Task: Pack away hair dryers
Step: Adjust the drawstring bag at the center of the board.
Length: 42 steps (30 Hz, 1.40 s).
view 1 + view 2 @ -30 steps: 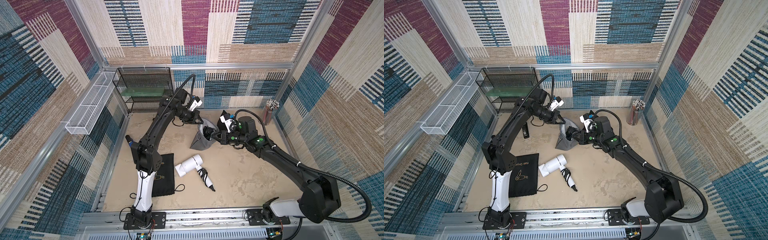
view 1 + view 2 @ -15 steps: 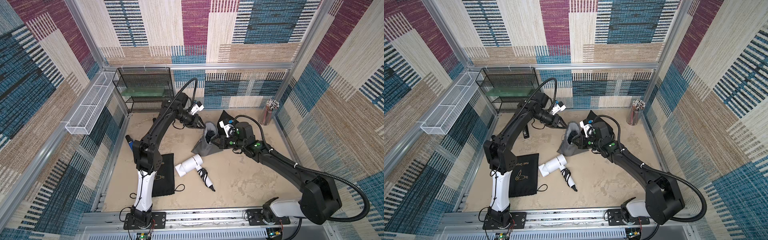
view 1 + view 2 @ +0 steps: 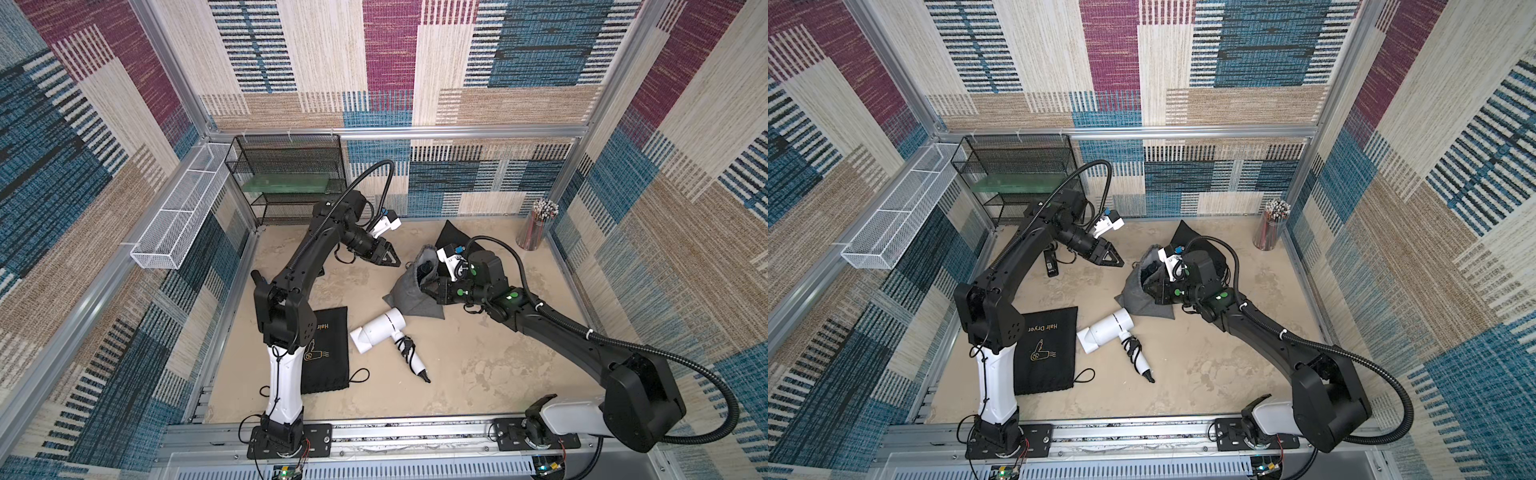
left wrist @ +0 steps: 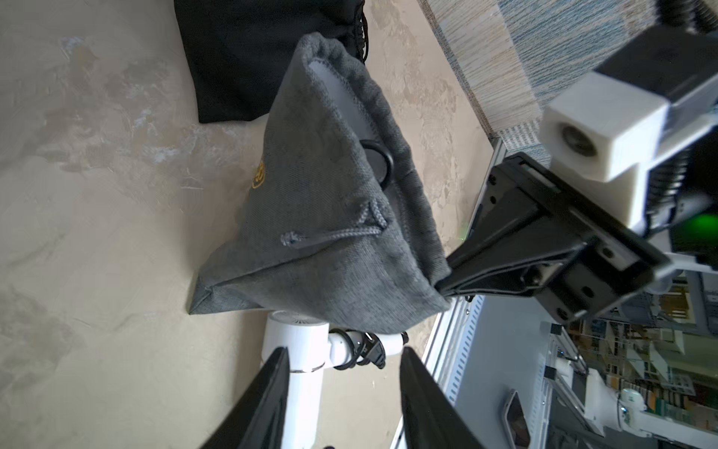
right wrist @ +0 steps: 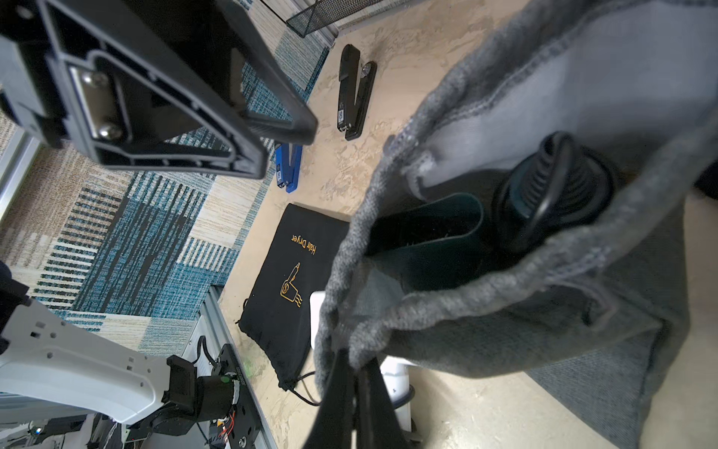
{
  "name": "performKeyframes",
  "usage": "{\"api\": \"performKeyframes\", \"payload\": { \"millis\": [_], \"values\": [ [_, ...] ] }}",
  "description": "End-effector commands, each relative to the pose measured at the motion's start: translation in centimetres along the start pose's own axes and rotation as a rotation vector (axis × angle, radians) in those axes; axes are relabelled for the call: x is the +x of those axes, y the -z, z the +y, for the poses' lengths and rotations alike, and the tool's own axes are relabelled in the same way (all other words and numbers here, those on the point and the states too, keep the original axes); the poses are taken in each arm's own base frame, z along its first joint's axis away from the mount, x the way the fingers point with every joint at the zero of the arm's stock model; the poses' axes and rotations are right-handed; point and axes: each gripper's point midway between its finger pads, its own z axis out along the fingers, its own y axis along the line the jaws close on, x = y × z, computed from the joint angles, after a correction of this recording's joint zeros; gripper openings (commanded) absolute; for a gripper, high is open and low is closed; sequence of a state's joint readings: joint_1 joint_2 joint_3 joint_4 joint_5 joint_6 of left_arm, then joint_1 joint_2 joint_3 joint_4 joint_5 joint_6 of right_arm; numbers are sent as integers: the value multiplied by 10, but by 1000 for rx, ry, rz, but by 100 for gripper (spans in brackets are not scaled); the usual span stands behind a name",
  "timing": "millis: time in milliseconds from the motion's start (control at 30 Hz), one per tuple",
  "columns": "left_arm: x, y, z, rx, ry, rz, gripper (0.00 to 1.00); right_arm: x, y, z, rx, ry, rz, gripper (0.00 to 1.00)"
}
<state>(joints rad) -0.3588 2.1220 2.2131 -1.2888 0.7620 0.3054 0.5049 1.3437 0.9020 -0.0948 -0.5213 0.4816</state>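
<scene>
a dark teal hair dryer [image 5: 435,237] sits inside a grey fabric drawstring pouch [image 3: 409,297], its bundled black cord [image 5: 555,182] beside it in the open mouth. a white hair dryer [image 3: 377,332] lies on its side on the beige table [image 3: 478,365], just beside the pouch, cord wrapped round its handle. the right gripper [image 5: 355,369] is pinched tight on the pouch's rim, its arm stretched low across the table. the left gripper [image 4: 344,352] hangs apart from the pouch with jaws spread and nothing between them, arm arched high. a flat black pouch [image 3: 1046,353] lies near the left arm's base.
</scene>
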Motion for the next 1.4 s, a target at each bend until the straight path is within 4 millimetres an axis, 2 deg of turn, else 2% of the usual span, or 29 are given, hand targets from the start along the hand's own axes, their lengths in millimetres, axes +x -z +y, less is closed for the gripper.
{"api": "performKeyframes", "payload": {
  "millis": [0,167,400,500,667,800,1133,1233,1367],
  "values": [
    [-12,-1,3,1,-118,-24,50,-7,0,6,-11,28,-34,0],
    [-23,-5,-5,11,-306,-43,53,-3,-1,7,-13,31,-24,0],
    [-6,-14,-13,42,-460,0,54,-3,1,11,-22,36,-29,0],
    [0,-19,-16,60,-500,12,56,-4,1,13,-27,40,-27,0],
    [-6,-27,-6,45,-516,20,57,-2,1,15,-36,43,-25,0],
    [-4,-30,-10,67,-559,18,57,-1,0,18,-39,48,-23,0],
    [1,-38,-6,57,-646,50,56,-2,-1,20,-45,56,-21,0],
    [3,-44,-2,54,-660,67,51,-2,-1,20,-45,57,-21,0],
    [8,-46,3,30,-671,96,29,-1,-1,19,-41,62,-20,0]
  ]
}}
